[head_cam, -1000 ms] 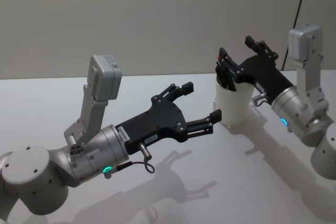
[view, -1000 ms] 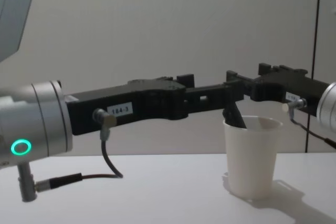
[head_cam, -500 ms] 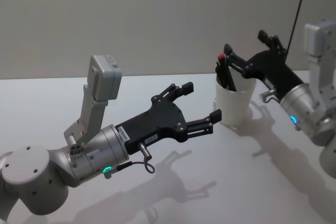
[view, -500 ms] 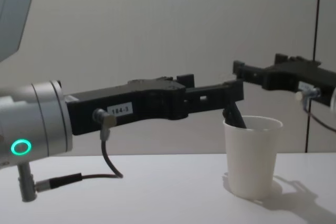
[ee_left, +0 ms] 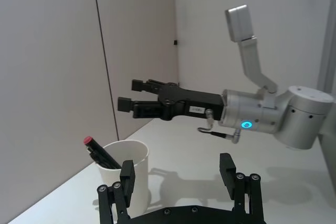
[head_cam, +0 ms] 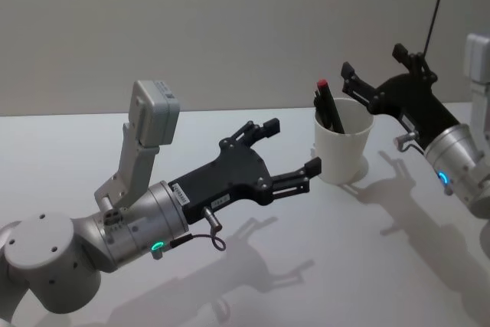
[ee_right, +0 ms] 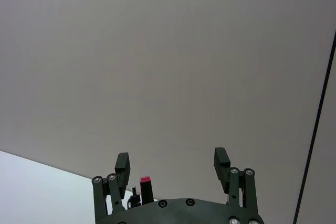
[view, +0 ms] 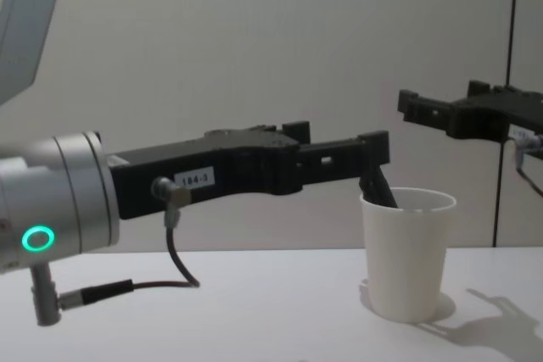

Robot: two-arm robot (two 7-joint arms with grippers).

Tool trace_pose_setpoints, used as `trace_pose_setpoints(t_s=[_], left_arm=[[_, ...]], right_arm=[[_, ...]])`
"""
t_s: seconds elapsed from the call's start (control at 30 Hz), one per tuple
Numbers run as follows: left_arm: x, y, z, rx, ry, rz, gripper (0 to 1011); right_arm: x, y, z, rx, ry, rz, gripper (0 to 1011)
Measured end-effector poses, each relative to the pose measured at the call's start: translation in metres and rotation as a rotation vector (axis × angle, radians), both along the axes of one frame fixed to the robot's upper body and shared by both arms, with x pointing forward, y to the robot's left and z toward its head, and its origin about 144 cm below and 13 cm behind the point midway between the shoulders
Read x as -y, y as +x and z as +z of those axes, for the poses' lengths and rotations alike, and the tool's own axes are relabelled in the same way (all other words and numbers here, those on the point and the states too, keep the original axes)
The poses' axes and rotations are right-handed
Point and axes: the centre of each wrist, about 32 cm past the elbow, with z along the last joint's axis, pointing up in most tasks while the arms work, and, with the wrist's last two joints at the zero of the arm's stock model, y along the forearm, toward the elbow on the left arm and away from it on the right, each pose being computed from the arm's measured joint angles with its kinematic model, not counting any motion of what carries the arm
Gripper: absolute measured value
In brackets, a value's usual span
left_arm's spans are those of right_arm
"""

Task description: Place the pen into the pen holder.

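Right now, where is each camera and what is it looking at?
Head: high up, looking down at the pen holder, both arms showing.
Chest: low, looking across the table; left gripper fills the middle.
Left wrist: faces the cup and the right gripper.
Right wrist: faces the wall, past the pen.
All share the pen or cup.

A red-capped pen [ee_left: 100,151] leans inside the white pen holder [ee_left: 126,169] on our tabletop [ee_left: 294,182]; above the pen holder our right tool [ee_left: 124,95] hangs open, our left tool [ee_left: 178,174] spread beside it.
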Motion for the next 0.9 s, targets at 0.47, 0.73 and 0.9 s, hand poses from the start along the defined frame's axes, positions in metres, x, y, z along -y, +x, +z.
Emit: trace_pose_setpoints(t_s=[0.47,0.73,0.9], left_arm=[[0.007,0.004,-0.006,0.031,0.056,0.165,1001],[0.012,0.006,-0.010,0.055,0.088,0.262,1001],[0.014,0.007,-0.012,0.072,0.105,0.320,1001]], right_arm=[[0.010,-0.033,-0.013,-0.056,-0.006,-0.044,1001],[0.014,-0.052,-0.020,-0.089,-0.012,-0.066,1001],[0.017,-0.064,-0.022,-0.107,-0.016,-0.079,1001]])
